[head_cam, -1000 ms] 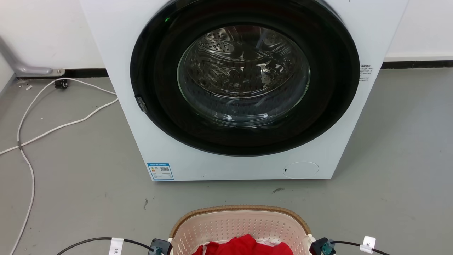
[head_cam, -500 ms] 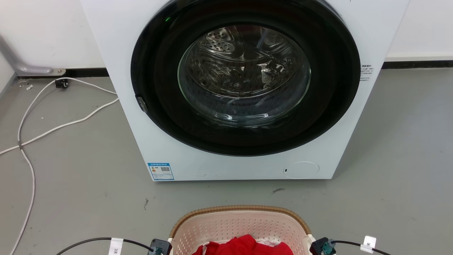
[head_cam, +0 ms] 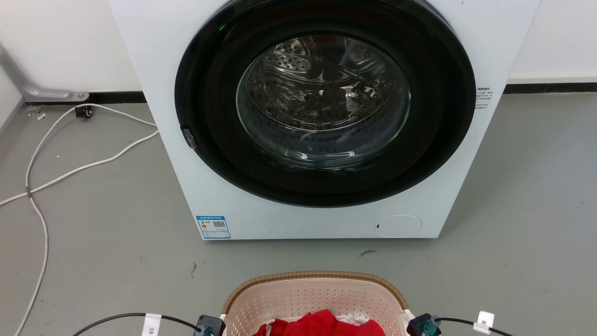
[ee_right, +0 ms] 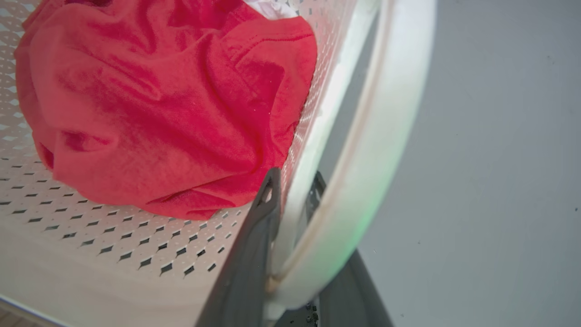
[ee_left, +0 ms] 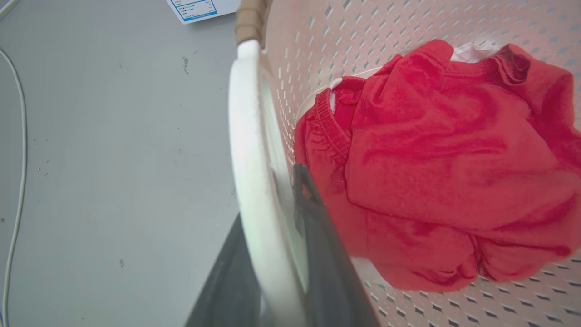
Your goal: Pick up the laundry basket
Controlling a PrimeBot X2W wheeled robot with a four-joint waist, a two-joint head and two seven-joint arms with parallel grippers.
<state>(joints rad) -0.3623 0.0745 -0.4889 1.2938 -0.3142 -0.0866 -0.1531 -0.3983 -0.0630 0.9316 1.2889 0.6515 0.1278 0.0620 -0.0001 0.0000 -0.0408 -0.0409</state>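
Slight camera shift only; cream perforated plastic laundry basket (head_cam: 317, 294) pinched at white handles (ee_left: 245, 136) by left gripper (ee_left: 268, 204), right gripper (ee_right: 292, 181), for level lifting.

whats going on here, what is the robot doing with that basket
The robot is gripping the laundry basket in front of the washing machine. Its left tool clamps the left handle and its right tool the right handle, a finger on each side. Red clothing lies inside. Whether it is off the floor cannot be told.

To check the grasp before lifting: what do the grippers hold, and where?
The basket: left gripper at its left handle, right gripper at its right handle.
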